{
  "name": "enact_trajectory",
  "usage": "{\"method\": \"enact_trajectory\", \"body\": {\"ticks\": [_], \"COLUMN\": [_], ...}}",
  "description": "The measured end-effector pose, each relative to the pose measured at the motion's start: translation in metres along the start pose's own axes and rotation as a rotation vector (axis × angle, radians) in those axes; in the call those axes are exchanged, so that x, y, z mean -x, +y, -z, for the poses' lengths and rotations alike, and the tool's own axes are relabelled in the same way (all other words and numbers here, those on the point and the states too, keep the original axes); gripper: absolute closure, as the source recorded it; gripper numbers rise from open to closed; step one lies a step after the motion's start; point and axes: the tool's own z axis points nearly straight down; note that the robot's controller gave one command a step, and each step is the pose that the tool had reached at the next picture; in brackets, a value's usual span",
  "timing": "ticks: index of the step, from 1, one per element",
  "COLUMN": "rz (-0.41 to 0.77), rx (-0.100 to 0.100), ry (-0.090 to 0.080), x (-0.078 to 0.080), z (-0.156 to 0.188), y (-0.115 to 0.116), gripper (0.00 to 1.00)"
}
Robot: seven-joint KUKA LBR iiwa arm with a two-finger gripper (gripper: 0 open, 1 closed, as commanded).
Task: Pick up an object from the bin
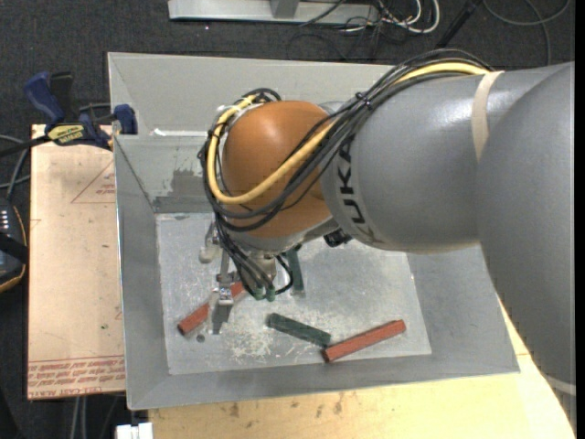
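The gripper (219,311) is hanging low over a short red stick (193,321) lying on the bin's (375,291) scuffed, white-flecked floor. How wide it is standing, I cannot tell. Dark carpet (55,26) is lying behind the bin.

bin (137,245): grey, with white scratchy marks on the floor
long stick (364,340): red-brown
short stick (298,328): dark green
small piece (193,321): red
arm (439,163): grey
wrist cover (274,167): orange
cables (402,73): black and yellow

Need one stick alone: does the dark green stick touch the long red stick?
Touching. Camera view: the right end of the dark green stick meets the left end of the long red stick, no gap.
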Motion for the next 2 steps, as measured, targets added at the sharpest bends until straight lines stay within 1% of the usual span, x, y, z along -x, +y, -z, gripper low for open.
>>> {"method": "enact_trajectory", "body": {"ticks": [1, 2], "rz": [0.027, 0.027], "rx": [-0.001, -0.001], "ry": [0.003, 0.003], "x": [0.0356, 0.0356], "z": [-0.1130, -0.1129], "y": [-0.0225, -0.0224], "gripper": [1.00, 1.00]}}
